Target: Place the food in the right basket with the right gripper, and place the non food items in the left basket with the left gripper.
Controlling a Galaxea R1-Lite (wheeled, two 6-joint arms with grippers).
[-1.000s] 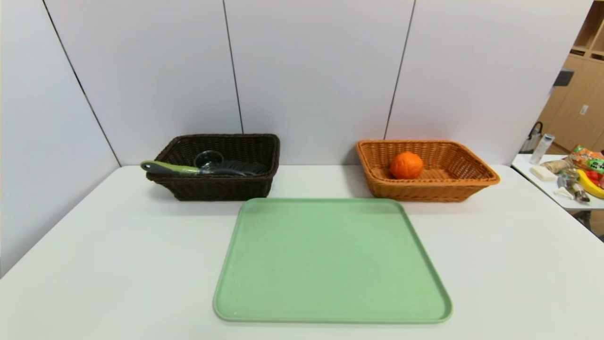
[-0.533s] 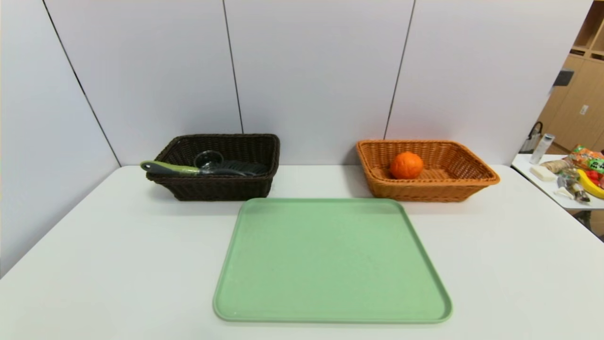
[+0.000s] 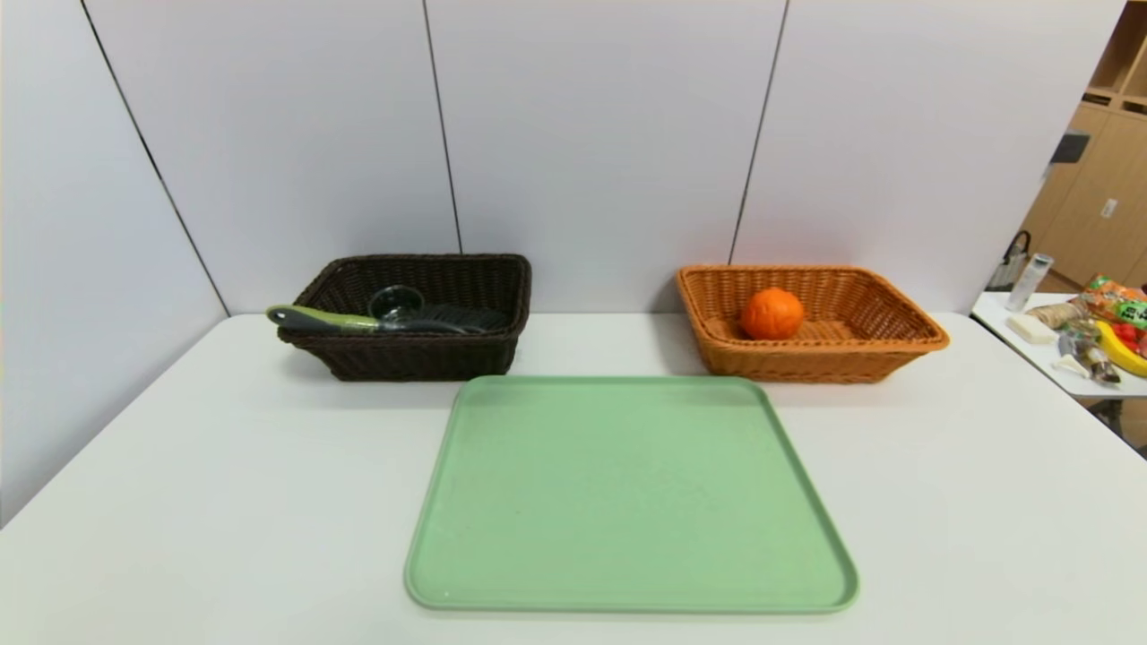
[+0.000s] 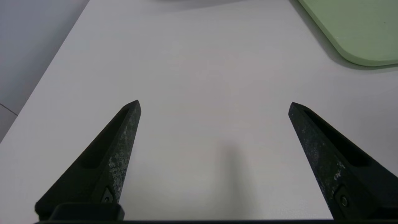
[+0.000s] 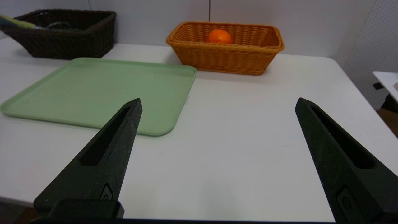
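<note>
Orange fruit (image 3: 772,313) sits inside the tan wicker basket (image 3: 824,363), right of centre in the head view, toward that basket's left end. Left of centre in the same view we have the dark brown wicker basket (image 3: 421,358). We see a brush (image 3: 336,321) in it, green-and-grey handle lying over the near rim and poking out past the left corner, dark bristle end inside. Clear cup (image 3: 396,303) is in there too, just behind the brush. We can't make out a pen.

Green tray (image 3: 632,493) lies flat on the white worktop (image 3: 968,520), lower middle of the frame, nearer than both baskets. Far right edge of the frame: side table (image 3: 1057,367) with a banana (image 3: 1123,349) and packaged stuff (image 3: 1116,300).

Left hand (image 4: 214,104): spread wide, nothing held, above the worktop near a tray corner, which shows in its wrist view. Right hand (image 5: 220,100): also spread wide, holding nothing, above the near part of the worktop; we get both baskets in its view.
</note>
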